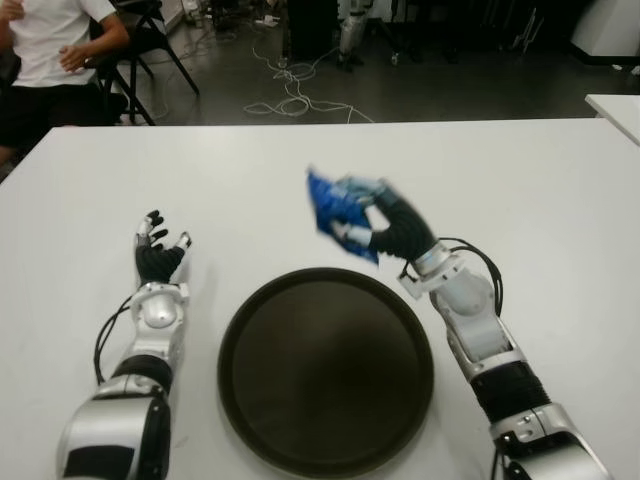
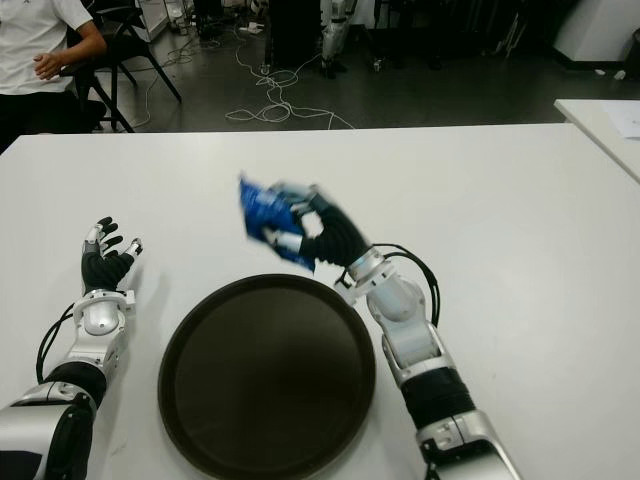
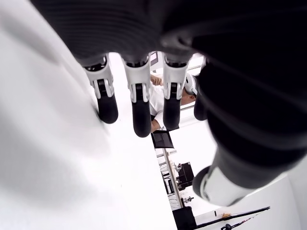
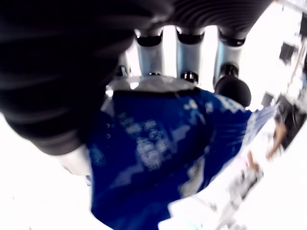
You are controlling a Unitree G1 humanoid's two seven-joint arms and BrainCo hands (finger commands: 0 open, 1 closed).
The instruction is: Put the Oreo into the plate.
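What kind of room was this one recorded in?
Probably a robotics lab or workshop: loose cables on a dark floor, a seated person watching, and a plain white table.

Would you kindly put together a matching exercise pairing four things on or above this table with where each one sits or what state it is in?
Column one:
1. blue Oreo packet
2. round dark plate
3. left hand
4. right hand

Column two:
A. bare, near the table's front edge
B. open, holding nothing, left of the plate
C. held above the white table, beyond the plate's far rim
D. fingers closed around the packet

Pairs: 1-C, 2-A, 3-B, 4-D
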